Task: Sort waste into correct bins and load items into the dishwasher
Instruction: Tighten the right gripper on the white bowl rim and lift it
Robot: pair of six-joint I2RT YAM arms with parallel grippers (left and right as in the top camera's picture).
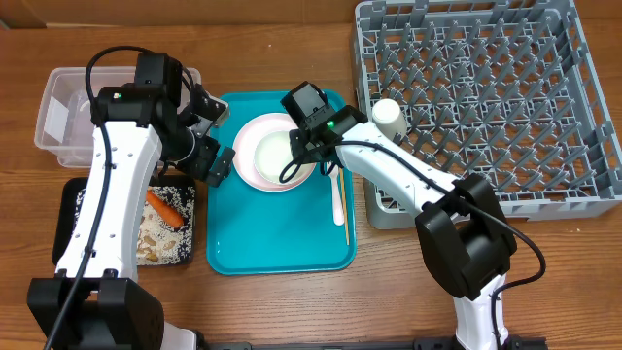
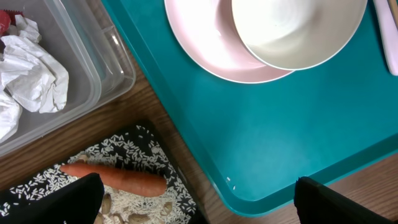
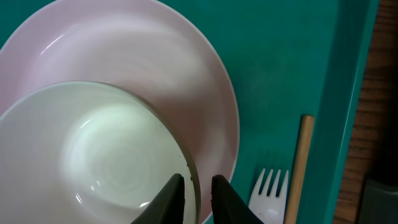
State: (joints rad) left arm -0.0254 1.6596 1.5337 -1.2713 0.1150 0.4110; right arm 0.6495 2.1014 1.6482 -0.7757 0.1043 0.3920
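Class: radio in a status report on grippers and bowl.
Left gripper open, empty. Right gripper astride bowl rim, grip unclear. Bowl sits on plate. Nothing blocking.

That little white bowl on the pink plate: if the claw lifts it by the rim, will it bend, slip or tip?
The bowl looks rigid, its rim a clean even curve, so it probably won't bend. Its glossy inside suggests it may slip in the right gripper. Pinched at one edge only, it would likely hang tilted.
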